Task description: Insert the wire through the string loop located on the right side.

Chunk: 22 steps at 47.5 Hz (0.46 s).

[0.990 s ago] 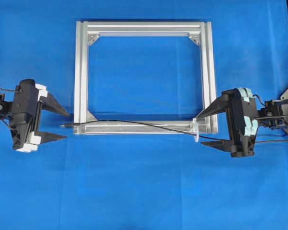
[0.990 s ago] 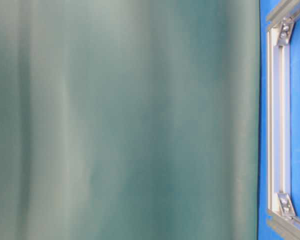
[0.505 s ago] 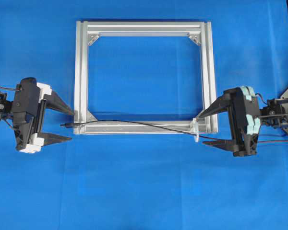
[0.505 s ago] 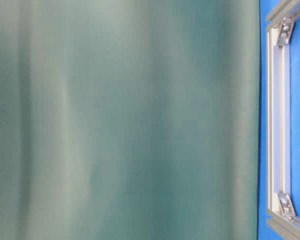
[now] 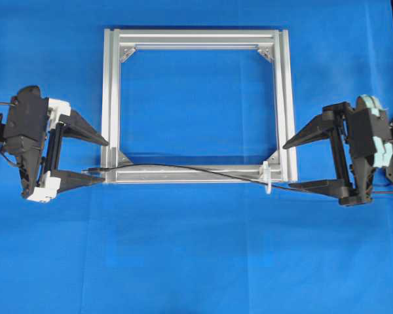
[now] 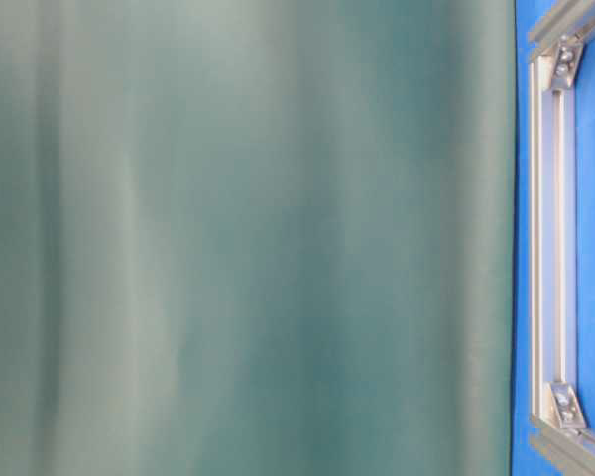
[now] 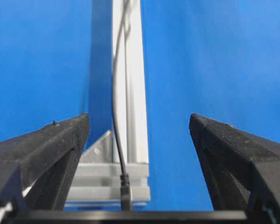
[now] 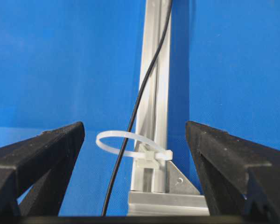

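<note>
Wire point(image 8: 130, 121) already runs through string loop point(image 8: 126, 142) at frame point(image 5: 283, 98) right lower corner, lying along bottom rail, plug near left corner. Left gripper point(image 5: 92, 159) spread, empty. Right gripper point(image 5: 295, 165) spread, empty. Task looks essentially done.

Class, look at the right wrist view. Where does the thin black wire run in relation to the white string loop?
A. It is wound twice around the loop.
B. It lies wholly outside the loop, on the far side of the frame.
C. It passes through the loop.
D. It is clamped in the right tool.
C: in the right wrist view the wire enters the string loop from above and comes out below it, alongside the silver frame.
</note>
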Motion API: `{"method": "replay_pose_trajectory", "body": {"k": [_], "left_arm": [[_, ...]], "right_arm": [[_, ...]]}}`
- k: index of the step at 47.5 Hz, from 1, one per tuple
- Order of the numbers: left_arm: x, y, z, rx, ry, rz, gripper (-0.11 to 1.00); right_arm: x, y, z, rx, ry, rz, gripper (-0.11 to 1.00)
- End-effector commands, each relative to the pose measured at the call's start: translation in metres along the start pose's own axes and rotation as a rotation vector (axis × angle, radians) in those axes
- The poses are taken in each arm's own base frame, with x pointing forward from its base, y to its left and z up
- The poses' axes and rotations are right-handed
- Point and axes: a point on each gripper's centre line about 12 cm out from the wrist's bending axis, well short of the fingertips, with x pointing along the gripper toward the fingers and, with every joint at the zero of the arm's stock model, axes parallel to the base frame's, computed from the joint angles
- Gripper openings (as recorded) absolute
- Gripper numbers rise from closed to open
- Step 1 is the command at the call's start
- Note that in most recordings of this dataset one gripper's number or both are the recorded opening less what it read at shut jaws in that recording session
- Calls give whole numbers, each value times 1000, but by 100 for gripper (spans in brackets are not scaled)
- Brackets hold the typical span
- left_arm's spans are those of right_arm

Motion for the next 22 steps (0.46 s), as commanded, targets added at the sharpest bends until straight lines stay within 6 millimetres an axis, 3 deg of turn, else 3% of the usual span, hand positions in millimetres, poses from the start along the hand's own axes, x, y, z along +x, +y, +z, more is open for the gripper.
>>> {"method": "replay_pose_trajectory", "body": {"k": [1,22], "left_arm": [[0,1,10,2,-32,3,84],[0,2,9,0,-25,7,84]], "right_arm": [[-1,1,10,0,-28,4,94],[1,1,8,-8,-16,2,94]]}}
